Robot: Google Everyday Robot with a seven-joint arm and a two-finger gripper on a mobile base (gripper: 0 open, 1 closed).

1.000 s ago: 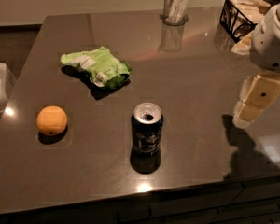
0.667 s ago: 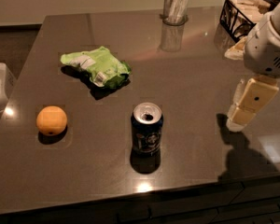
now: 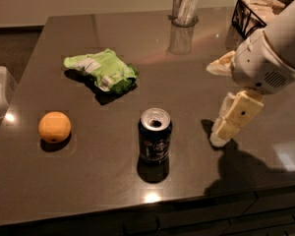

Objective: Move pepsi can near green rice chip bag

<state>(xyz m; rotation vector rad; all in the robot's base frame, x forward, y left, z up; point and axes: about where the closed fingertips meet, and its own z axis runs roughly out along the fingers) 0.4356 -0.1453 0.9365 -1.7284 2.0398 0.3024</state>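
Small dark-blue metal pepsi can (image 3: pixel 155 134) is left upright on dark table (image 3: pixel 88 181), apart from wrinkly light-green rice chip bag (image 3: pixel 102 70). Cream claw (image 3: pixel 220 135) is held low at its right, prob. for approach; it's fully open.

A big dark table (image 3: pixel 88 181) fills most of the view. Its top is shiny, and small spots of light gleam on it.

A round orange (image 3: pixel 54 127) sits on the near left part of the table, all by itself. It has a small dark shadow under it.

Far at the back stands a clear glass tumbler (image 3: pixel 185 6), upright, with something white inside. You can see it mirrored in the table top.

In the far right corner is a black wire basket (image 3: pixel 255 14) with pale things in it.

Past the table's left edge is a white thing (image 3: pixel 0 97), partly cut off.
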